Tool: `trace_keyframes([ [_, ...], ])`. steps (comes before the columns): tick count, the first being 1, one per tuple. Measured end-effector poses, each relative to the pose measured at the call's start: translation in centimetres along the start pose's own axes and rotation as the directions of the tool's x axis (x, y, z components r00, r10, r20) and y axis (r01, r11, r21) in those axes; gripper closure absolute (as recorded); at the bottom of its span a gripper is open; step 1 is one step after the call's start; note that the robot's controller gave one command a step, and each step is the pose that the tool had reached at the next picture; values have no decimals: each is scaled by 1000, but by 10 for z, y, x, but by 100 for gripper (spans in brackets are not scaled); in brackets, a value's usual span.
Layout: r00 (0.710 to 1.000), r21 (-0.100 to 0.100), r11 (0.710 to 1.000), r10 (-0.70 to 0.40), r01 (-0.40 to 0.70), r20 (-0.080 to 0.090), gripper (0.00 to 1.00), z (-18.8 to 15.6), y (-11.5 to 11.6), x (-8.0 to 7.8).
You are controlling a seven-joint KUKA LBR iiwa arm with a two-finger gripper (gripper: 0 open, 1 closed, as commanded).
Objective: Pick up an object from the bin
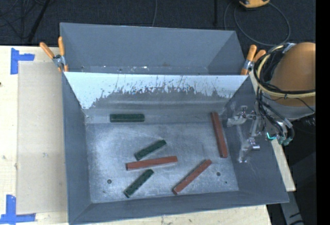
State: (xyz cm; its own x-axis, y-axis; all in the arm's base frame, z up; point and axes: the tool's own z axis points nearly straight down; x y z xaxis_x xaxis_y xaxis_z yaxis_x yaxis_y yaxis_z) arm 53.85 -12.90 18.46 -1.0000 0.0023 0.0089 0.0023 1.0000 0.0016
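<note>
The jaws are hanging at the right of the frame, over the sloping right wall of the bin (154, 49). Their metal parts are blending into brackets and cables there, so it cannot be told whether they are released or clenched. Nearest to them, a reddish-brown stick (219, 134) is lying just to their left, running almost straight up and down the frame along the foot of that right wall. It is sitting beside the jaws rather than between them, and whether they are touching it is hard to make out. The arm is reaching in from the right with its orange cover (298, 67) ringed by black and yellow cables (268, 90); the frame's right side is cutting the cover off. The wrist is pointing downward into the bin. Well apart from the jaws, a level green stick (127, 118) is lying at the upper left of the floor. A slanted green stick (150, 149), a flat brown stick (151, 162), a lower green stick (138, 183) and a slanted brown stick (192, 176) are lying loosely scattered across the lower middle.
</note>
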Motion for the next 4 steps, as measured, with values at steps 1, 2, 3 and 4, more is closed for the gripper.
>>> trace_keyframes([
  [1, 1000, 1, 1000, -3, 3, 8, 0, -4, 0, -2],
  [2, 1000, 3, 1000, 12, -12, 13, 0, 46, 14, 16],
  [3, 976, 6, 976, -216, 216, 15, 100, 109, 37, -17],
  [4, 976, 4, 976, -218, 218, 10, 0, 110, 38, -16],
])
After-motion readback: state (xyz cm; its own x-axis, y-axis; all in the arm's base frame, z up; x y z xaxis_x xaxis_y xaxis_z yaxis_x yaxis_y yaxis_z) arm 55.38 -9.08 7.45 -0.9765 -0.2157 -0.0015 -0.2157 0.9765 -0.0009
